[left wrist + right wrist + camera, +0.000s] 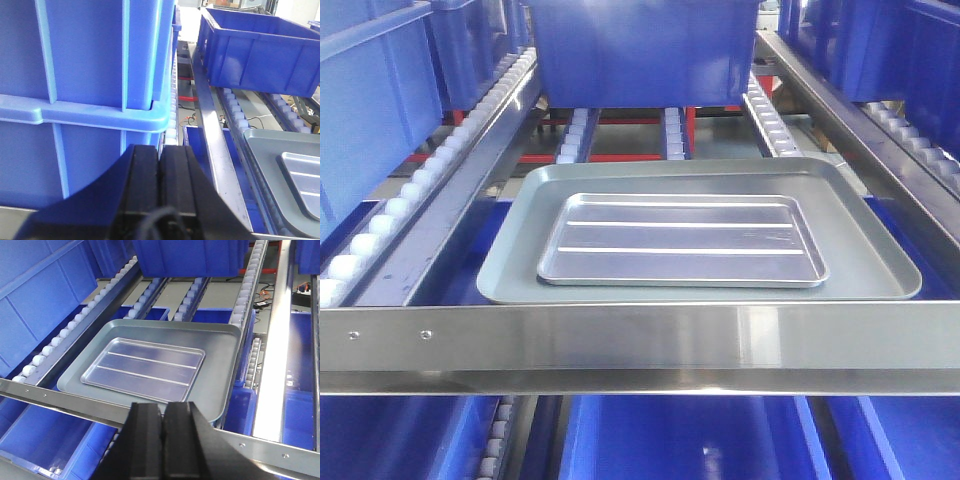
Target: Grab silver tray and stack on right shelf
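Rollers [380,235], white and in a slanting rail, run up the left side of the front view, beside a blue bin [370,110] at the far left. Right of them, mid-frame, the silver tray [682,240] lies flat inside the larger grey tray [880,265], its two ribs running across. Both rest on the middle shelf, behind its broad steel front bar [650,340], which crosses the lower frame with two small screws near its left end. Another blue bin [640,50] sits at the top centre, farther back on the rails.

In the left wrist view, the left gripper [159,180] shows at the bottom with its black fingers pressed together, holding nothing, before a stacked blue crate [85,75]. In the right wrist view, the right gripper [163,440] is likewise closed and empty, low in the frame, near the front bar and apart from the silver tray.
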You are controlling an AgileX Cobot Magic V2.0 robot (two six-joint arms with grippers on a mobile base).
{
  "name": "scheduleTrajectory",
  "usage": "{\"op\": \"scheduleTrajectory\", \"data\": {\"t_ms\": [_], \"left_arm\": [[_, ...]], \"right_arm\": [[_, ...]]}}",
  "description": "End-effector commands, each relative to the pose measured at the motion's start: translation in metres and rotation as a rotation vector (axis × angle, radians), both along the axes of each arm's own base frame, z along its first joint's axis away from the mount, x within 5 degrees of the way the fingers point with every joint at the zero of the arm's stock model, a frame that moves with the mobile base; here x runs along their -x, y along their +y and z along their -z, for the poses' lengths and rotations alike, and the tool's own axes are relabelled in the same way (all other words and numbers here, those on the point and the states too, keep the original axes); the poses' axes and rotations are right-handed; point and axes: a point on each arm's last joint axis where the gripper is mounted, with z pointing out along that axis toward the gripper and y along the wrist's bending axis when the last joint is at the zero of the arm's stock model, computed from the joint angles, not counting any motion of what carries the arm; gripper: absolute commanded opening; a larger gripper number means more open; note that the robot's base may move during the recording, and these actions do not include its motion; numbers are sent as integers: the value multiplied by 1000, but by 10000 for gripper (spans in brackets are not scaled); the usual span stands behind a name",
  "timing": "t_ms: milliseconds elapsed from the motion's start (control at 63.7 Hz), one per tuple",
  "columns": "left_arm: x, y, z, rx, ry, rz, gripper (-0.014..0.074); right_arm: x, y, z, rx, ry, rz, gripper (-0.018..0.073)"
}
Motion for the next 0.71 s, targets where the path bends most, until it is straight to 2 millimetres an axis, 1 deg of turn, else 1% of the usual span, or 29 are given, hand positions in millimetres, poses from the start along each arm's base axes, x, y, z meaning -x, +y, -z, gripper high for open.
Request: {"op": "scheduleTrajectory", "data": {"t_ms": [0,487,597,691], "left_arm": [[1,1,-2,10,-80,-10,-101],[1,1,-2,10,-80,-10,-101],[1,1,-2,10,-80,-10,-101],[1,1,-2,10,-80,-10,-101]], "right_arm": [[0,0,-15,-9,-97,-6,52],[0,0,-14,-6,-98,-5,52],[-3,0,-8,15,-88,32,52],[-6,0,0,39,-93,109,52]]}}
